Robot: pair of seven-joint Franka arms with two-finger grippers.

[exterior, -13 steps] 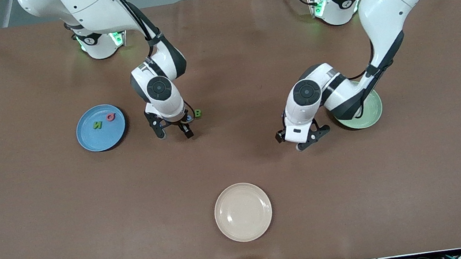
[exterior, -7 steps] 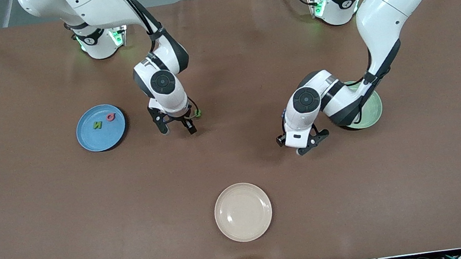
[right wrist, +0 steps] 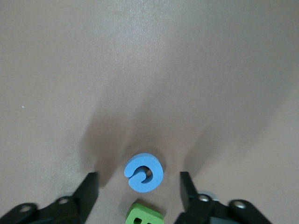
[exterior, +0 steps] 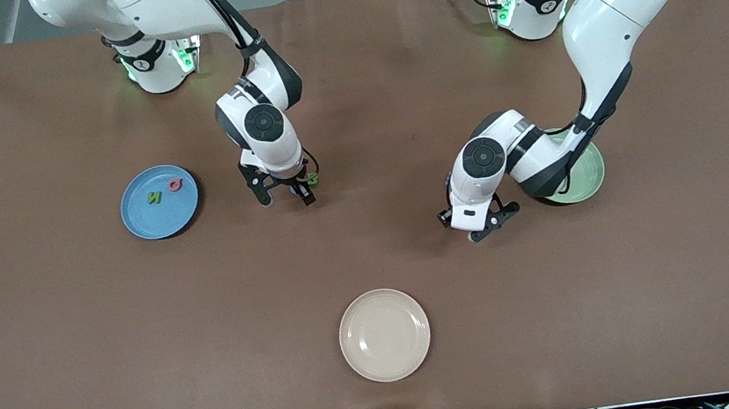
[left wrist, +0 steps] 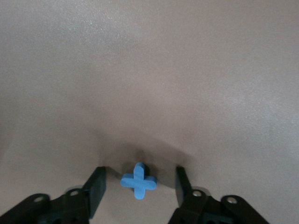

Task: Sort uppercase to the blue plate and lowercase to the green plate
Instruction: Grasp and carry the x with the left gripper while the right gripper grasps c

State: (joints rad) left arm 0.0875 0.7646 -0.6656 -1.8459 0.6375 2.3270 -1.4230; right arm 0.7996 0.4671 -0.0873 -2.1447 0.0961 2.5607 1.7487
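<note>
Spread right claw brackets a blue foam G; spread left claw a cross-shaped x.

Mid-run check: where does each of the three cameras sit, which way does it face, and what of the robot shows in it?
Front view: high across the table, facing both bases; shows both arms, blue plate, green plate.
Left wrist view: on the left arm, looking down; open left end effector straddles the blue x.
Right wrist view: on the right arm, looking down; open right end effector straddles the blue G, green letter beside it.
Shared: front view also shows both end effectors.
</note>
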